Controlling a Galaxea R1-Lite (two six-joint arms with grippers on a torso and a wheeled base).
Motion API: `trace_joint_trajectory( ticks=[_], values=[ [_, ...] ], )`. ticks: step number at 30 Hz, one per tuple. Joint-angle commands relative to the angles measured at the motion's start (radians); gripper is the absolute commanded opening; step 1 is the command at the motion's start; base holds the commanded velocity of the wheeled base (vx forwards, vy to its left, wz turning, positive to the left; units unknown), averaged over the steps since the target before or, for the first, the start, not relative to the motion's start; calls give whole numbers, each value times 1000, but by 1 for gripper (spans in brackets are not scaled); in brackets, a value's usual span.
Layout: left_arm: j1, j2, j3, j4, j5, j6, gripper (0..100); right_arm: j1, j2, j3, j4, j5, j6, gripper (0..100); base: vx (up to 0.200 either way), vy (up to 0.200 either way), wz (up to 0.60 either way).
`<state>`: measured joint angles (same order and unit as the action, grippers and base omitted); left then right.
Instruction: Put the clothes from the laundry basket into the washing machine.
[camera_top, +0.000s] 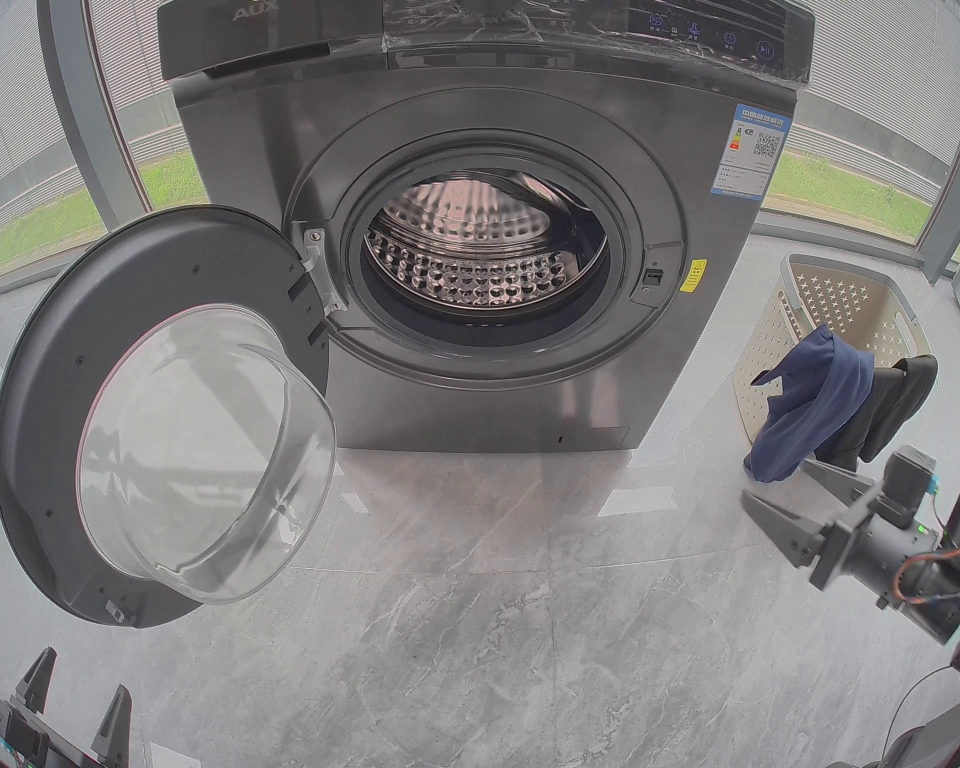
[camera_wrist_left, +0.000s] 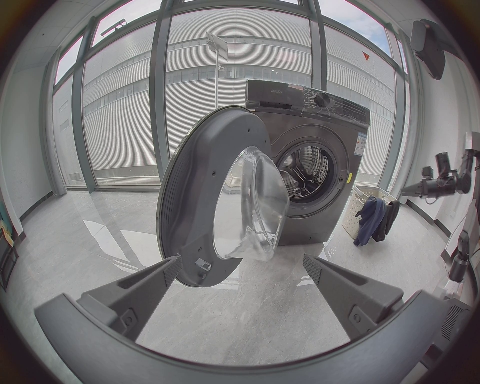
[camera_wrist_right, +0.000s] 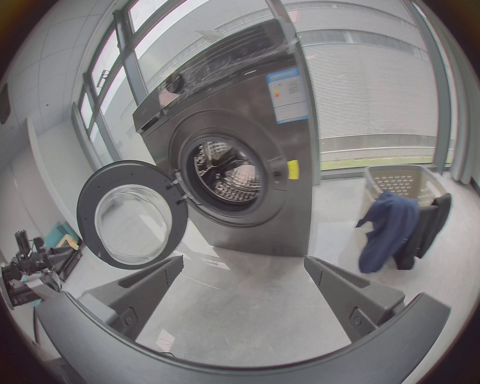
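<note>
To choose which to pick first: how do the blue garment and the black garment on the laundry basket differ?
The blue garment hangs nearer the washing machine, the black garment farther. The blue garment partly covers the black garment. Both drape over the rim of the laundry basket.

A grey front-loading washer (camera_top: 480, 410) stands on the floor. Its round door (camera_top: 60, 400) is swung wide open to the left, showing the steel drum (camera_top: 480, 275). Just right of the washer stands a beige perforated basket (camera_top: 845, 270), with a blue garment (camera_top: 815, 400) and a dark garment (camera_top: 890, 400) draped over its front rim.
</note>
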<state>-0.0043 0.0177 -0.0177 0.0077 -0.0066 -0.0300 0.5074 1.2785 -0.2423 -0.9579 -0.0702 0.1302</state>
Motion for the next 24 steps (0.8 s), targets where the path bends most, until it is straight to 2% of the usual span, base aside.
trace_joint_trajectory(
  ticks=[1, 2, 3, 5, 7, 9, 13, 17, 18, 20, 22, 24],
  values=[
    [0, -16, 16, 0, -1, 1, 100, -185, -321, 242, 2, 6, -29, 100, 0, 0, 0],
    [0, -16, 16, 0, -1, 4, 100, -244, -426, 242, 103, 12, -9, 100, 0, 0, 0],
    [0, -16, 16, 0, -1, 4, 100, -250, -436, 242, 114, 13, -9, 100, 0, 0, 0],
    [0, -15, 16, 0, -1, 4, 100, -310, -670, 242, 327, 43, -26, 100, 0, 0, 0],
    [0, -16, 16, 0, -3, 5, 100, -340, -785, 241, 467, 70, -49, 100, 0, 0, 0],
    [0, -16, 16, 0, -3, 2, 100, -379, -877, 241, 548, 90, -60, 100, 0, 0, 0],
    [0, -16, 16, 0, -3, 4, 100, -418, -990, 242, 639, 139, -55, 100, 0, 0, 0],
    [0, -15, 16, 0, -3, 2, 100, -431, -1105, 242, 781, 167, -50, 100, 0, 0, 0],
    [0, -15, 16, 0, -3, 2, 100, -431, -1105, 242, 781, 167, -50, 100, 0, 0, 0],
    [0, -16, 16, 0, -3, 2, 100, -432, -1200, 242, 892, 178, -47, 100, 0, 0, 0],
    [0, -15, 16, 0, -3, 2, 100, -449, -1217, 242, 903, 187, -50, 100, 0, 0, 0],
    [0, -15, 16, 0, -3, 2, 100, -500, -1249, 241, 910, 231, -66, 100, 0, 0, 0]
  ],
)
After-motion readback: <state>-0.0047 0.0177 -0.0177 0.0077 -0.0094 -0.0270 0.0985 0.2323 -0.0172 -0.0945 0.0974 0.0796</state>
